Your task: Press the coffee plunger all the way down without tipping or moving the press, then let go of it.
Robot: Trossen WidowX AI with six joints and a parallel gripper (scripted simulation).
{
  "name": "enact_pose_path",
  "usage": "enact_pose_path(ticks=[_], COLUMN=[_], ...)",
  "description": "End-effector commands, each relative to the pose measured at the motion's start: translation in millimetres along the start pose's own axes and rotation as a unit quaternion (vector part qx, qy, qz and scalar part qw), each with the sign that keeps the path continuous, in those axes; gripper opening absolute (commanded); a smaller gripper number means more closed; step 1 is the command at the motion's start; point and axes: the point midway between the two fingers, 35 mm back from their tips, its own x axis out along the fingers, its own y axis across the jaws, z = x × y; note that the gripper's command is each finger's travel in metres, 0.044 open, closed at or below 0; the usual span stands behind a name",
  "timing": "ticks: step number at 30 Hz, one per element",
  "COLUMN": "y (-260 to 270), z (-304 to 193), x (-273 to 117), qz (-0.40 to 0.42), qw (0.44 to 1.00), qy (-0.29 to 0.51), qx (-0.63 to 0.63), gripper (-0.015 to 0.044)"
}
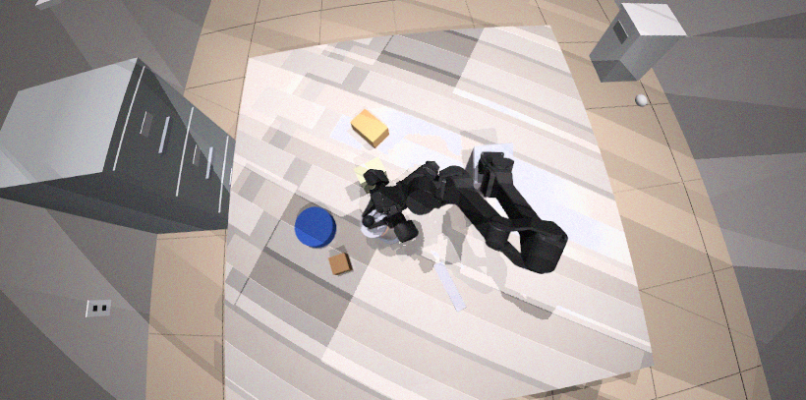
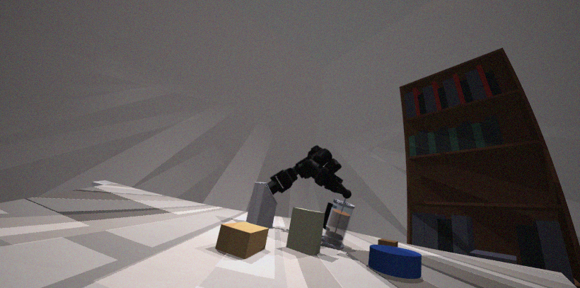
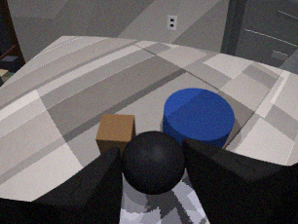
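Your gripper (image 3: 153, 177) is clamped on the plunger knob (image 3: 153, 160), fingers on either side, directly above the coffee press (image 2: 337, 223), which stands tilted near the middle of the table (image 1: 394, 307). Just beyond it you have the small brown block (image 3: 116, 132) and the blue disc (image 3: 199, 117), toward the table's far edge.

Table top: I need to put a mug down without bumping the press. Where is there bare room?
Bare stretches lie toward the table's near edge past the brown cube, and along its far edge beyond the yellow block. It is crowded around the press, between blue disc, green block and gripper.
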Motion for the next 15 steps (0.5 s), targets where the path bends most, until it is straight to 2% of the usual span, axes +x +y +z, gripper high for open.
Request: enact_pose_path(ticks=[1,15], y=[0.1,-1.0], z=[-2.9,0.2], x=[1.4,2.0], qz=[0.002,0.001], qw=[1.000,1.000], qy=[0.007,0.002], qx=[0.008,0.003], gripper=[0.0125,0.0125])
